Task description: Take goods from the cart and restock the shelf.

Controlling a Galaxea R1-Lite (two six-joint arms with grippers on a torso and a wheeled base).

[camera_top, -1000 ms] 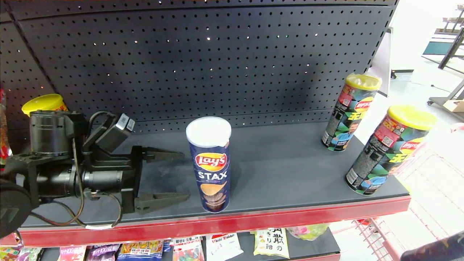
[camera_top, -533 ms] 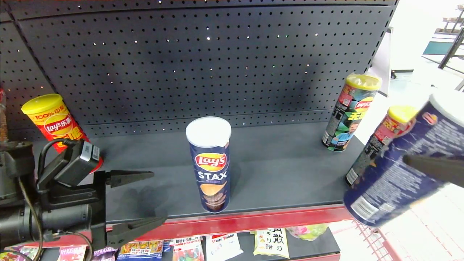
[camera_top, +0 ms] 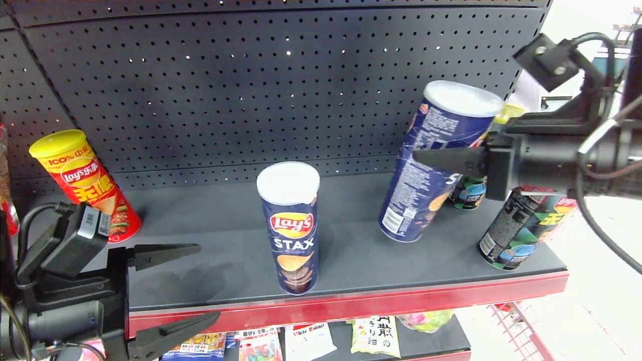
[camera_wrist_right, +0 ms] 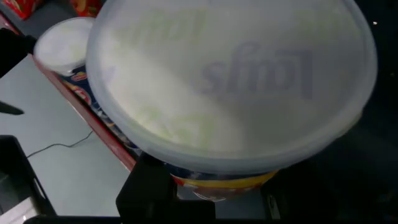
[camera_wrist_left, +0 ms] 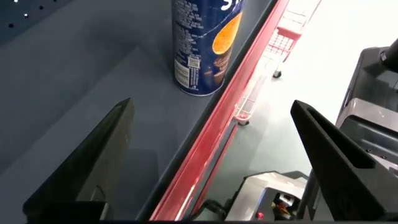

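Note:
My right gripper (camera_top: pixel 451 160) is shut on a blue chip can with a white lid (camera_top: pixel 435 165), holding it tilted just above the dark shelf board (camera_top: pixel 361 250), right of centre. Its lid (camera_wrist_right: pixel 230 81) faces the right wrist camera. A second blue can (camera_top: pixel 292 228) stands upright near the shelf's red front edge; its base (camera_wrist_left: pixel 202 56) is seen in the left wrist view. My left gripper (camera_top: pixel 173 283) hangs open at the shelf's front left corner, with nothing between its fingers (camera_wrist_left: pixel 93 168).
A red can with a yellow lid (camera_top: pixel 85 183) leans at the back left. Two yellow-lidded patterned cans (camera_top: pixel 521 225) stand at the right end, one mostly behind the held can. Snack bags (camera_top: pixel 311 341) hang below. A pink cart (camera_top: pixel 516 331) is at lower right.
The right arm swung in from the right and carried the blue can over the shelf. The left gripper drew back to the left and down, away from the standing can.

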